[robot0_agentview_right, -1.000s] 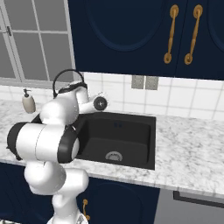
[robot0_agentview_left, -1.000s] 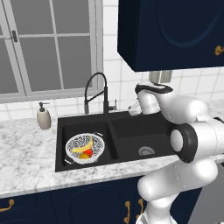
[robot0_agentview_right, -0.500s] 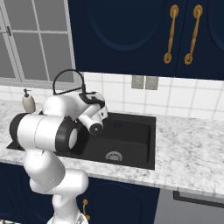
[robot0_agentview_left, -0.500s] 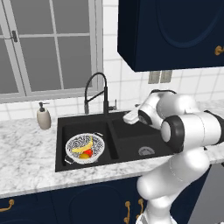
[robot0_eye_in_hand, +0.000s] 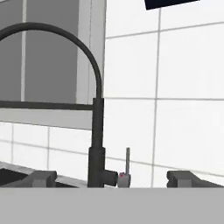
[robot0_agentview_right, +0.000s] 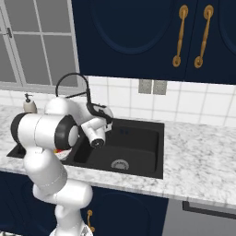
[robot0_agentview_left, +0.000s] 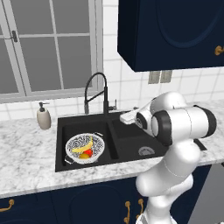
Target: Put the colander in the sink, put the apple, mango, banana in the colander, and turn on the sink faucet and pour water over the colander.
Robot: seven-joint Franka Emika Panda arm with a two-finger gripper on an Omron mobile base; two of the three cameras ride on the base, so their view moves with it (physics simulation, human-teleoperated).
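Grey-veined white marble bench point(robot0_agentview_left: 26, 162) along a white-tiled wall point(robot0_agentview_left: 131, 87); paned window point(robot0_agentview_left: 48, 43) at left, navy wall cabinets point(robot0_agentview_left: 175, 30) above, navy base cabinets with brass handles below. Beige soap pump bottle point(robot0_agentview_left: 43, 117) on the bench left of the sink.

Sink point(robot0_agentview_left: 127, 140): black, double basin, set into the bench, long axis running along the wall. Colander point(robot0_agentview_left: 84, 148) sits upright in the left basin. Inside it, banana point(robot0_agentview_left: 83, 147) lies across the bowl roughly left to right, its curve bowed; apple point(robot0_agentview_left: 87, 152) just beside it. Mango not distinguishable among the fruit.

Sink faucet point(robot0_agentview_left: 97, 94) stands upright behind the divider between the basins; arched spout points left, toward the colander's basin. In the hand view the lever point(robot0_eye_in_hand: 127, 164) stands vertical beside the faucet base.

Gripper point(robot0_eye_in_hand: 111, 178) level with the faucet base, facing the wall; jaws spread wide, nothing between them.
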